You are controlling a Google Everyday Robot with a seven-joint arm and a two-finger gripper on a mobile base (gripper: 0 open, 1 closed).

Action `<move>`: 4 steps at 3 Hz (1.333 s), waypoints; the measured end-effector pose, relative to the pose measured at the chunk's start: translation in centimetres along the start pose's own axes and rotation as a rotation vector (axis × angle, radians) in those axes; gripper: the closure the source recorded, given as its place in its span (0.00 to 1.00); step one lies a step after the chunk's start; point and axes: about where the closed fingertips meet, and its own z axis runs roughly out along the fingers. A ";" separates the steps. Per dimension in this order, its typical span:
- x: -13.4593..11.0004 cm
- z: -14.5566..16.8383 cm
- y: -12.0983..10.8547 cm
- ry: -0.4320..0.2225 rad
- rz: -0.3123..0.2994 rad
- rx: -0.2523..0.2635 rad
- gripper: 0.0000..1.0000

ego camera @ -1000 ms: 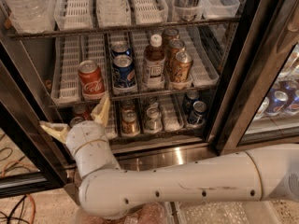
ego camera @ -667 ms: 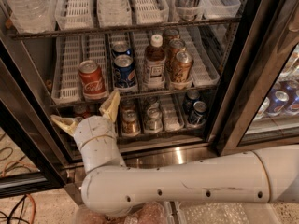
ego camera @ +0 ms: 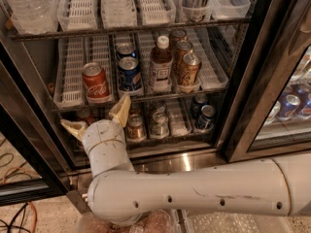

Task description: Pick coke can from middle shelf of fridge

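Reaching up from below, the arm [ego camera: 204,191] comes in from the right edge as one long white tube lying almost flat across the bottom of the shot, bends hard at a fat elbow on the lower left, and the wrist stands nearly straight up from there. The gripper [ego camera: 97,119] sits on top of it, right in front of the fridge [ego camera: 252,76], just under the front rail of the middle shelf [ego camera: 69,74]. Its two tan fingers [ego camera: 120,110] are spread wide in a V with nothing between them.

The coke can [ego camera: 95,83] stands upright at the front of the middle shelf, second lane from the left, just above the gap between the fingers – not touched as far as I can see. Just to its right is a blue Pepsi can [ego camera: 130,74], then a bottle with a white cap [ego camera: 160,64], then a row of gold-brown cans [ego camera: 188,69] going back.

What's hard to see: the wrist and gripper cover the left end of the bottom shelf – there's something reddish behind the left finger, can't tell what. The other cans down there [ego camera: 158,124] show mostly their tops. Everything on the top shelf is cut off by the frame, including the clear bottles [ego camera: 29,6], and the arm's far end runs out of shot on the right
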 end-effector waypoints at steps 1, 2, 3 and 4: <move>-0.3 0.6 0.3 -0.013 0.026 0.000 0.00; -1.2 1.6 0.8 -0.046 0.036 0.002 0.18; -1.8 2.3 0.8 -0.069 0.043 0.015 0.38; -1.7 2.7 0.4 -0.075 0.050 0.042 0.29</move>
